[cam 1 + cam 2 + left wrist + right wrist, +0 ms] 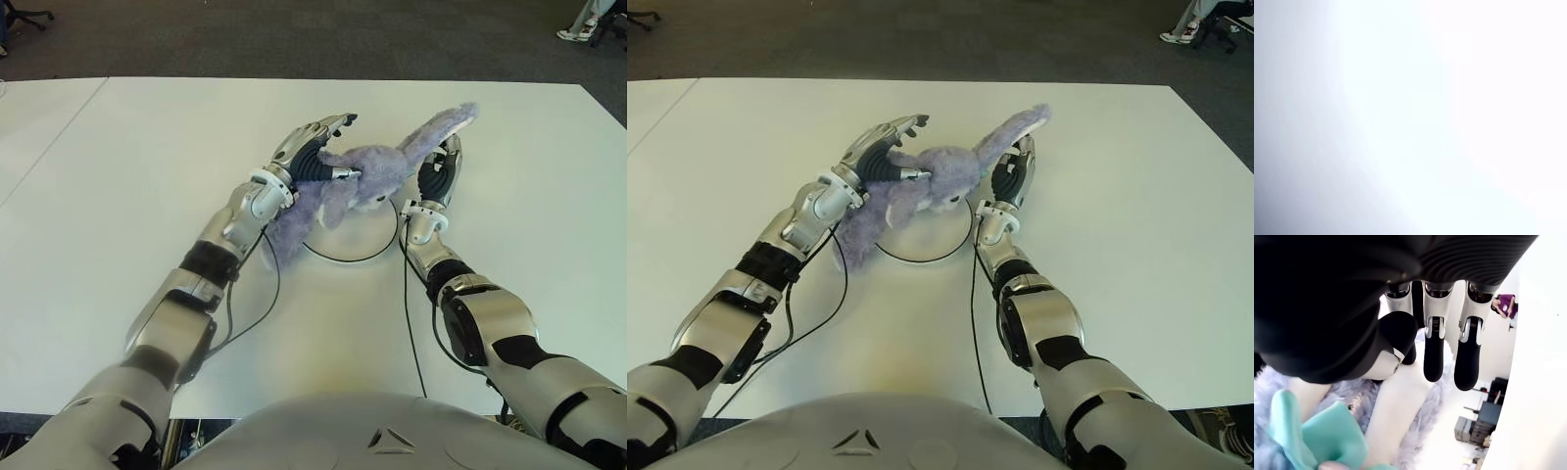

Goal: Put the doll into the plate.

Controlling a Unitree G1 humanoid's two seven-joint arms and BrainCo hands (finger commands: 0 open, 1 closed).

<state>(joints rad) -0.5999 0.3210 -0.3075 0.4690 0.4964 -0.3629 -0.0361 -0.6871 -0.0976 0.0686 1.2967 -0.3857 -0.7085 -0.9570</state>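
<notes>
While the doll (358, 181) lies between the 2 hands, it sits partly over the plate (364, 244), a white disc with a dark rim on the white table (118, 176). Its body droops off the plate's left edge and 1 long ear points up and to the right. The left hand (312, 152) presses against the doll's left side with its fingers extended over the plush; the left wrist view is washed out and shows nothing of the grip. The right hand (438, 174) holds the doll at the base of the raised ear, and its wrist view shows the fingers (1434, 350) nearly straight by the white inside of the ear, near a teal bow (1327, 435). The step in hand appears to be the placing. The next move likely calls for letting go with the left hand and lifting it well up and away, while the right hand stays at the ear.
</notes>
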